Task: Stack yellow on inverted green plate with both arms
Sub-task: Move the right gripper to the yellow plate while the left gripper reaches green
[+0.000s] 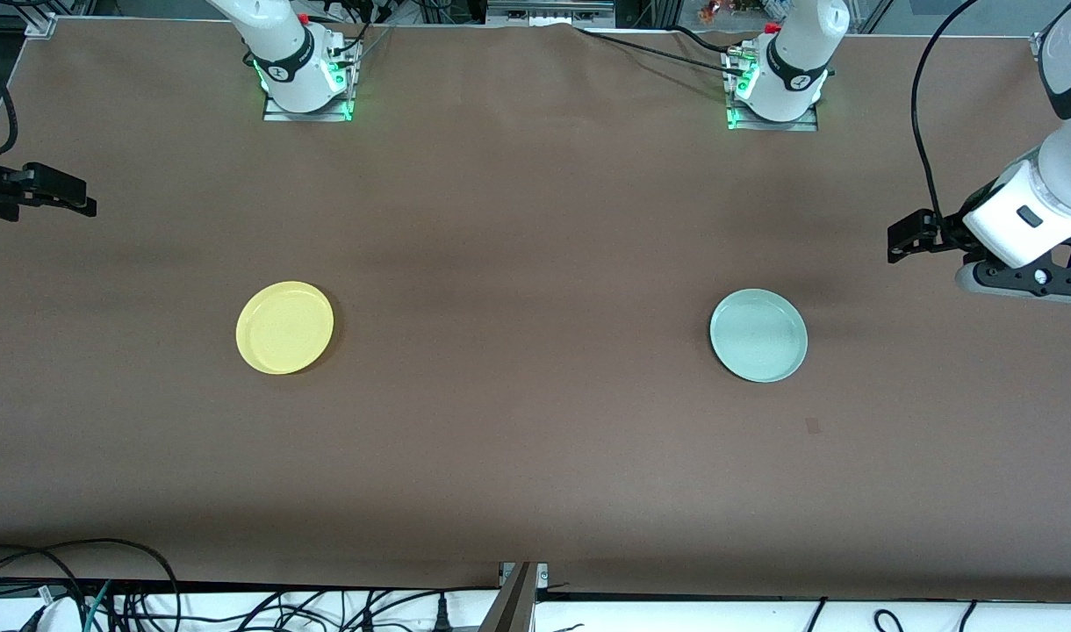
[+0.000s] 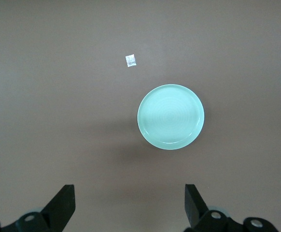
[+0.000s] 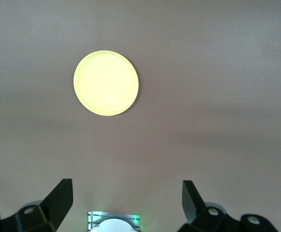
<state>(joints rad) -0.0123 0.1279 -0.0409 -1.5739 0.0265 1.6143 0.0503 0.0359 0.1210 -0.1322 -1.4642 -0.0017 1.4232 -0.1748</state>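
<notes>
Nothing of the task looks done yet. The green plate lies rim-up on the brown desk, toward the left arm's end, roughly midway between the robots' edge and the front camera's edge. Its hollow face shows in the left wrist view, so it is not inverted. The yellow plate also lies rim-up, toward the right arm's end, at about the same depth. The two plates are well apart, each alone and untouched. A small pale scrap lies on the desk near the green plate, a little closer to the front camera.

Left to do, by this reading: turn the green plate over, then lift the yellow plate and set it on the upturned base.

The left end effector hangs high over the left arm's end of the desk, close to that edge. Its fingers are spread wide with nothing between them, and the wrist camera looks straight down at the green plate.

The right end effector hangs over the desk's edge at the right arm's end. Its fingers are likewise parted and empty, with the yellow plate below and apart from them. Neither arm has closed on a plate; both look poised to descend.
</notes>
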